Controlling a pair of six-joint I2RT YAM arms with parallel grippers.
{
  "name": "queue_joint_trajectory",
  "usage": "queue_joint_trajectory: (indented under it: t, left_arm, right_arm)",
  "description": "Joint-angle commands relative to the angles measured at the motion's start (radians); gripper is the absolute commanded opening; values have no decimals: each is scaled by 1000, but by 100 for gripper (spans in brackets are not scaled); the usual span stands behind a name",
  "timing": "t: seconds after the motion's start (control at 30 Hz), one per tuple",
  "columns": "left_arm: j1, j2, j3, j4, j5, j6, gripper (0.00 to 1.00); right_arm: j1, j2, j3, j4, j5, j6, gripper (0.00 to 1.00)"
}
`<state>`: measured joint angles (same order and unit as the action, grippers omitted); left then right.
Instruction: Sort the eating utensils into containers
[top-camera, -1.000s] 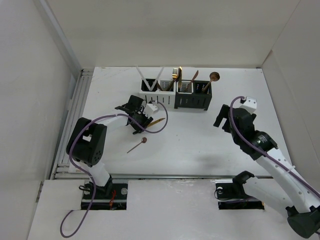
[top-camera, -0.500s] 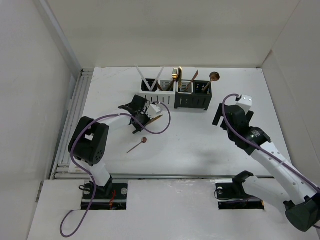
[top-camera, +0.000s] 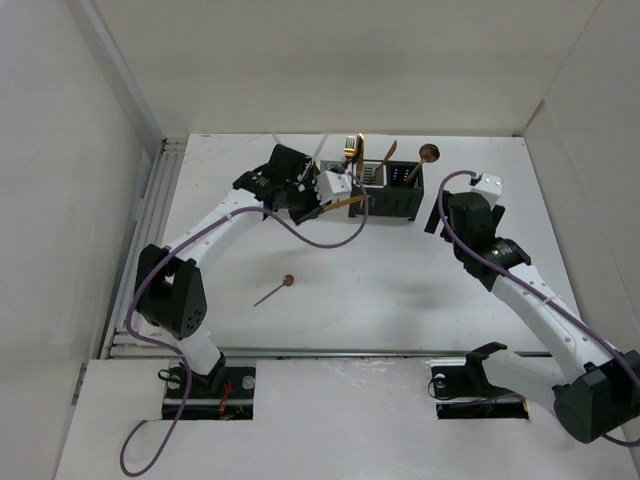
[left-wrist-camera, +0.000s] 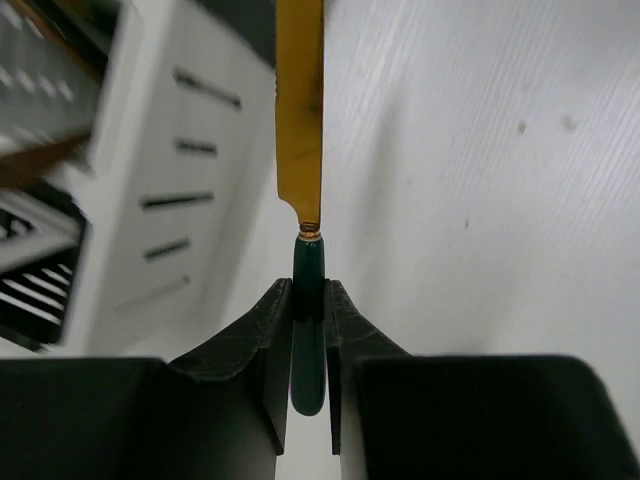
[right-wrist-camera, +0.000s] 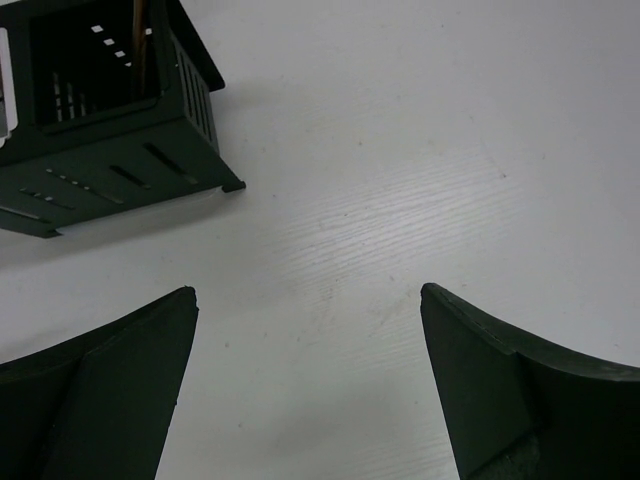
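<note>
My left gripper is shut on the dark green handle of a gold knife and holds it in the air just in front of the white containers. The blade points right, toward the black containers. The row holds white sticks, a gold fork and copper utensils. A copper spoon lies on the table. My right gripper is open and empty, just right of the black container.
A copper handle stands inside the black container next to my right gripper. The purple cable of the left arm hangs below the containers. Walls enclose the table on the left, back and right.
My left gripper has lifted the gold knife from the table and carried it up and right to the front of the containers. My right gripper has moved a little toward the black container.
</note>
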<state>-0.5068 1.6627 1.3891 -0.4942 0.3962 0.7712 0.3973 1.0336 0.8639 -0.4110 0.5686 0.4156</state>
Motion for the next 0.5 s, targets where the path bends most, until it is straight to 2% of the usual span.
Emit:
queue_joint_trajectory:
  t: [0.0, 0.03, 0.1, 0.17, 0.2, 0.23, 0.33, 0.37, 0.47]
  left_arm:
    - [-24, 9, 187, 43, 186, -27, 0]
    - [-24, 31, 188, 68, 203, -56, 0]
    - [-24, 83, 295, 135, 230, -171, 0]
    - [-24, 175, 385, 283, 240, -272, 0]
    - [-24, 210, 415, 342, 240, -385, 0]
    - [-24, 271, 436, 467, 240, -438, 0]
    - [-24, 327, 416, 691, 240, -565, 0]
    - [-24, 362, 416, 814, 230, -642, 0]
    - [-24, 419, 393, 997, 202, -740, 0]
  right_arm:
    - [-44, 19, 63, 72, -42, -24, 97]
    - [-55, 19, 75, 72, -56, -24, 97]
    - [-74, 31, 89, 81, -67, -34, 97]
    - [-87, 45, 112, 81, -67, -34, 97]
    - [-101, 63, 135, 81, -67, -34, 97]
    - [-112, 83, 148, 65, -67, -44, 97]
    - [-121, 115, 204, 23, -42, -44, 97]
    - [-121, 115, 214, 14, -42, -57, 97]
    - [-140, 135, 248, -18, -42, -86, 97]
